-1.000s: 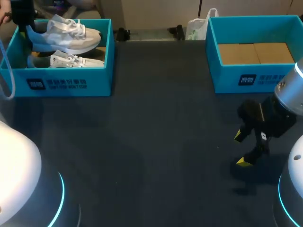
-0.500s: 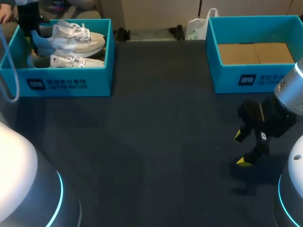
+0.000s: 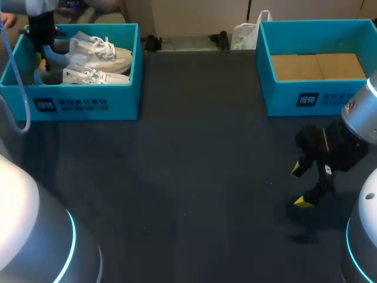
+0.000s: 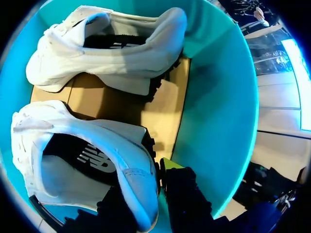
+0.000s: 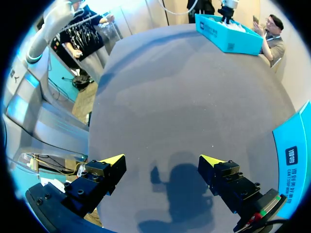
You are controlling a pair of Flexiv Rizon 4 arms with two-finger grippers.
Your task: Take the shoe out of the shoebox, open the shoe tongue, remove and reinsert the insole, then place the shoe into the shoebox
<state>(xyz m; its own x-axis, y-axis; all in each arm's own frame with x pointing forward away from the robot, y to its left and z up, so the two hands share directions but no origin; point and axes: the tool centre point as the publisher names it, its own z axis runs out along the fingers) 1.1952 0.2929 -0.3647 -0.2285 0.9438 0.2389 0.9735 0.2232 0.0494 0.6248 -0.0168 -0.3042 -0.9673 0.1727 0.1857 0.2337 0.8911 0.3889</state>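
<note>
Left gripper (image 4: 144, 188): clamped on shoe (image 4: 73, 145) heel, far-left box (image 4: 214, 97).
Right gripper (image 5: 163, 162): spread, near right.
Risk: heel could slip; toe could catch box wall.

Head view was dim; right claw (image 5: 163, 160) threw a soft shadow on the tabletop (image 5: 184, 97); shoebox (image 4: 218, 97) interior was bright with hard shadows
</note>
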